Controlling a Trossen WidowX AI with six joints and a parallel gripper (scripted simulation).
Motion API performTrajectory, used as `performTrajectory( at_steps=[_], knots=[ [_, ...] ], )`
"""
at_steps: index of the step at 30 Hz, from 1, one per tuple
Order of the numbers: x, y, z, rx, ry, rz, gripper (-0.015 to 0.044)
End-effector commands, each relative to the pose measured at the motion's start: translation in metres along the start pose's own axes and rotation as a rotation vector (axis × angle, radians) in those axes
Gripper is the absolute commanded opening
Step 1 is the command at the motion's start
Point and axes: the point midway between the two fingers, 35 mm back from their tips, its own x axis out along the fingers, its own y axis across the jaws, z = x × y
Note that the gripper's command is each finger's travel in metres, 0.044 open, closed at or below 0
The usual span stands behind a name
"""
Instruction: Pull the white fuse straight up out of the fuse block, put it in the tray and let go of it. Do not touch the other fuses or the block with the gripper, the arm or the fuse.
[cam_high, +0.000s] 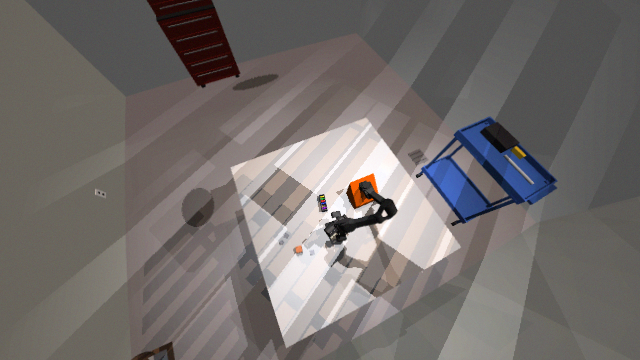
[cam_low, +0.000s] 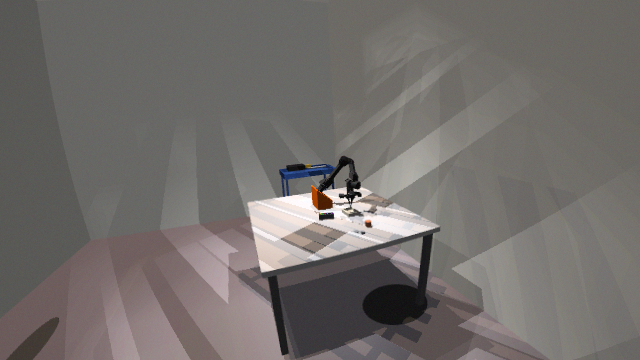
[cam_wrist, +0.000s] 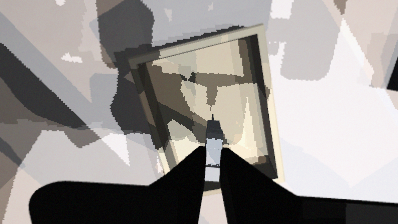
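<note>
My jaws were nearly closed, pinched on the white fuse (cam_wrist: 213, 150), which stood between my two dark fingers with its far end pointing away from my wrist camera. Past that end lay the tray (cam_wrist: 267, 90), a shallow, pale-rimmed box sitting at a tilt in my view, and the fuse hung over its inner floor; I could not tell whether it touched the bottom or was a little above it. From the top view my arm (cam_high: 372, 215) reached out from the orange base (cam_high: 357, 192) across the pale bench (cam_high: 425, 235), with my wrist over the tray. The fuse block (cam_high: 323, 202), with its row of coloured fuses, sat on the bench apart from my jaws, towards the base side. A small orange object (cam_high: 298, 249) lay on the bench further out. In the exterior view my arm (cam_low: 345, 172) bent downward to the bench (cam_low: 300, 250).
</note>
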Motion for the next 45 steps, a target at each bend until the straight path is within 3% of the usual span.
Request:
performTrajectory(
  at_steps=[1, 13, 26, 30, 45],
  knots=[
    [0.007, -0.001, 0.000, 0.007, 0.000, -0.005, 0.0000],
    [0.024, -0.001, -0.001, 0.007, 0.000, -0.003, 0.0000],
    [0.017, 0.000, -0.001, 0.001, 0.001, 0.000, 0.0330],
    [-0.016, -0.001, -0.001, 0.007, 0.000, -0.005, 0.0330],
    [-0.015, -0.002, -0.001, 0.013, -0.001, -0.009, 0.0330]
  ],
)
